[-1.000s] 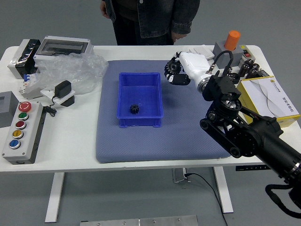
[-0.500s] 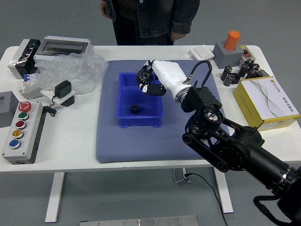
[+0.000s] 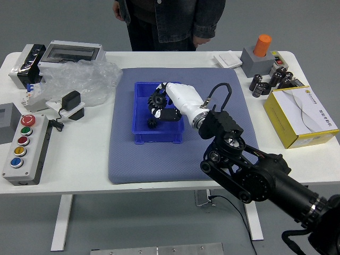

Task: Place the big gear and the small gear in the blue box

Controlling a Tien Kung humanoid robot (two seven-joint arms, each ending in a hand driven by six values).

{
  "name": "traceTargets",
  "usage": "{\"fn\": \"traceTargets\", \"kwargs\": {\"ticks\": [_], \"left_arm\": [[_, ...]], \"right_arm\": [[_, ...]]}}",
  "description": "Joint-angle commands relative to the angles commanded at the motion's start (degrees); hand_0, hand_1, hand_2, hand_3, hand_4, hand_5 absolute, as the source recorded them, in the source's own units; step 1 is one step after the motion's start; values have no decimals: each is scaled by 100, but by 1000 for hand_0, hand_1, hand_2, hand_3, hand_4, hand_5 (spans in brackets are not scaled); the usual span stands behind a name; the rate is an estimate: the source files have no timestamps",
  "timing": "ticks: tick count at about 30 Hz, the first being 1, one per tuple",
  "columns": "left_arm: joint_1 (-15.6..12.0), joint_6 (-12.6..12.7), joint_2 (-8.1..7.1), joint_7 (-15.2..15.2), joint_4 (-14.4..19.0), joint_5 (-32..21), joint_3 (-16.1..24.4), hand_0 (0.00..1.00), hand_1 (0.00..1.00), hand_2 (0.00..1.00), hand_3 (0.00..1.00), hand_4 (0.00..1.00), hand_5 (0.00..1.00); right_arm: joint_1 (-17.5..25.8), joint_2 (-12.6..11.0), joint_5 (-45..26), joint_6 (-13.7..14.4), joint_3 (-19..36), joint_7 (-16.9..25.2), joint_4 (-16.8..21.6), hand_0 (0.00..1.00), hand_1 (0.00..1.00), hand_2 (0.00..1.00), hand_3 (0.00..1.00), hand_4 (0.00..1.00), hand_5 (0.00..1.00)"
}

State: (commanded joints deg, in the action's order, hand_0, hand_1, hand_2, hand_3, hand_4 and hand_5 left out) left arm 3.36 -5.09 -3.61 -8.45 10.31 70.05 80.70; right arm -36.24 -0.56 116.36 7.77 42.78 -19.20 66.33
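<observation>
Beyond the white counter (image 3: pixel 74 162) stands a person (image 3: pixel 185 21), both hands hanging down, and on the counter a grey-blue mat (image 3: pixel 186 169) carries the blue box (image 3: pixel 158 136). Over the box, the robot's right hand (image 3: pixel 184 100) grasps the big gear (image 3: pixel 158 99) between its fingers. The small gear (image 3: pixel 152 123) lies inside the box, toward its near wall.

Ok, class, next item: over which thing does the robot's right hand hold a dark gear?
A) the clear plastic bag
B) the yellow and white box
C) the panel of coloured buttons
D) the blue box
D: the right hand holds the dark gear above the blue box, inside which another dark gear lies.
</observation>
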Motion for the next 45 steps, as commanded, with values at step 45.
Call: {"fn": "traceTargets", "kwargs": {"ticks": [45], "left_arm": [[-33,18,-51,9,0,-82,-32,730,680,701,708,444,19]], "right_arm": [[-164,-700,-108,-342,662,-60,319,624,541,680,799,799,410]]}}
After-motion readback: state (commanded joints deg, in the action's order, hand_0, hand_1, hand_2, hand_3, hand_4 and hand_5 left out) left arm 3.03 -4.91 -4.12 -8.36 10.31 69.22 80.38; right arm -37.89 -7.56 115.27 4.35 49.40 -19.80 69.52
